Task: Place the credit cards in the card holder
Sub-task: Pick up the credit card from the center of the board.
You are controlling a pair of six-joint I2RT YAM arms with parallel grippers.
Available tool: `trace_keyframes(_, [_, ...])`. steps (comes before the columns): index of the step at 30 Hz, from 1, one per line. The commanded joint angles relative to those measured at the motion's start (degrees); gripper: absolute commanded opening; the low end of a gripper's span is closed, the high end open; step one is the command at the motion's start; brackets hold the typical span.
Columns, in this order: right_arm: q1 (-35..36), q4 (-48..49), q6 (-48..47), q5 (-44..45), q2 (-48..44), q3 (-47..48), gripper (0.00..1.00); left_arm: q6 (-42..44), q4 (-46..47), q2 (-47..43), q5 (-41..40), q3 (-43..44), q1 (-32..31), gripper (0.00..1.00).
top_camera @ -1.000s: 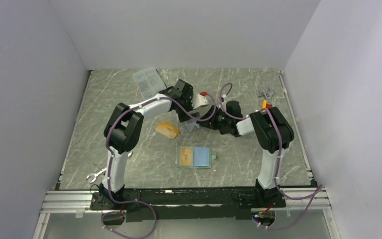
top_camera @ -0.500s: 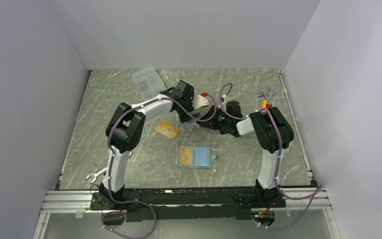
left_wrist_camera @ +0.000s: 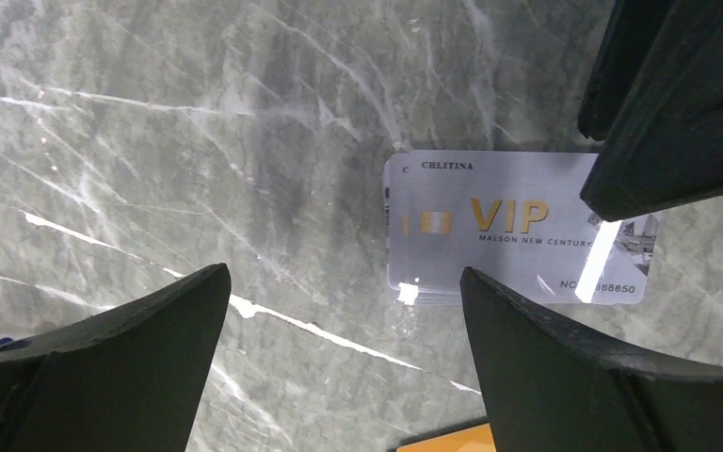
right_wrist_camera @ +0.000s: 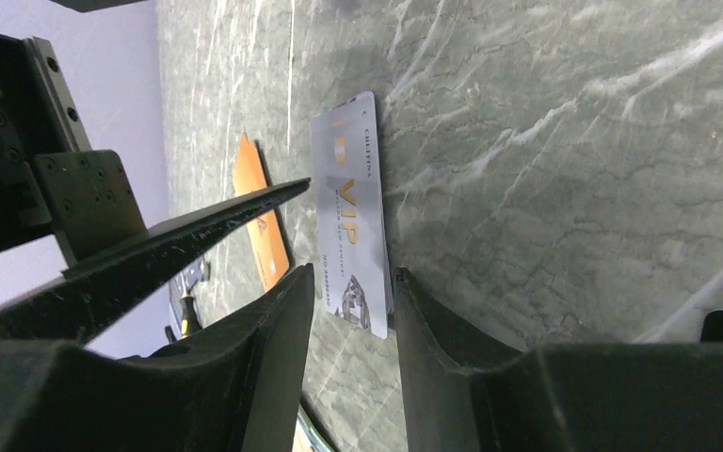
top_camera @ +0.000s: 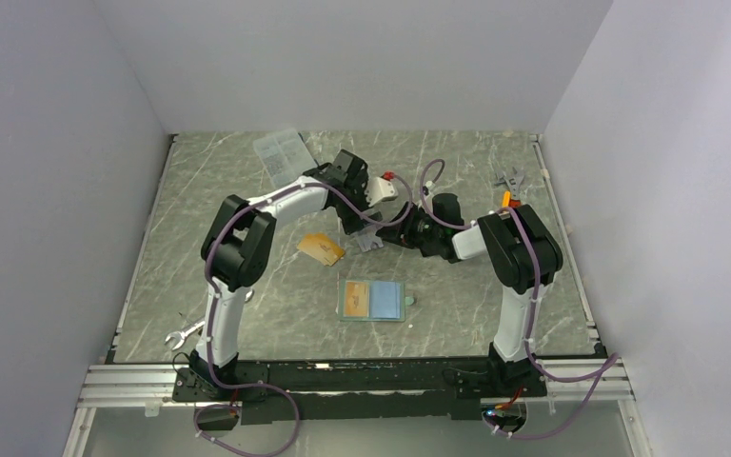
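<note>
Silver card (left_wrist_camera: 490,231) lies on the bench (left_wrist_camera: 151,141), right pincer (right_wrist_camera: 353,275) straddling its end, grip unclear. Left pincer (left_wrist_camera: 339,282), spread wide, has barely moved, so pickup looks imminent. Card holder (top_camera: 373,301) waits open nearby.

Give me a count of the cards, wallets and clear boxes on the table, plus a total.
Cards: at least 3 (orange cards, silver card)
Card holder: 1
Clear compartment box: 1
Total: at least 5
</note>
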Motion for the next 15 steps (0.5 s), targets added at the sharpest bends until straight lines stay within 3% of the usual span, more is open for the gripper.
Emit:
trace_keyframes(1, [0.1, -8.74, -4.37, 6.78, 0.28, -2.52, 0.41, -0.83, -1.8, 0.58, 1.56, 4.0, 0.32, 0.99])
trace_keyframes(9, [0.44, -11.06, -5.67, 10.25, -2.05, -4.14, 0.41, -0.36, -3.21, 1.96, 1.11, 3.42, -1.61, 0.99])
trace_keyframes(15, [0.44, -9.99, -4.13, 10.6, -2.78, -6.24, 0.41, -1.13, -2.18, -1.46, 1.33, 3.06, 0.92, 1.0])
